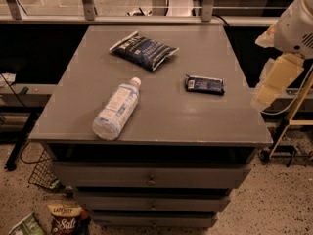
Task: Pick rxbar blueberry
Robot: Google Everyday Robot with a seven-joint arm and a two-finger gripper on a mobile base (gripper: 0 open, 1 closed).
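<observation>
Three things lie on the grey table (195,48), one of each: one rxbar blueberry (204,84), one puffy dark blue snack bag (144,50) with white print, and one clear plastic bottle (117,109) on its side with its white cap toward the upper right. Below the top are three drawers (150,176), and two more snack bags (63,220) lie on the floor at the lower left of the frame. The gripper (276,82), pale and cream-coloured, hangs at the right edge of the frame beyond the table's right side, touching nothing on it; it is wide open. The rxbar blueberry lies flat, right of the frame's centre, small, rectangular and dark blue, with a white label patch near its left end, well apart from bag and bottle.
</observation>
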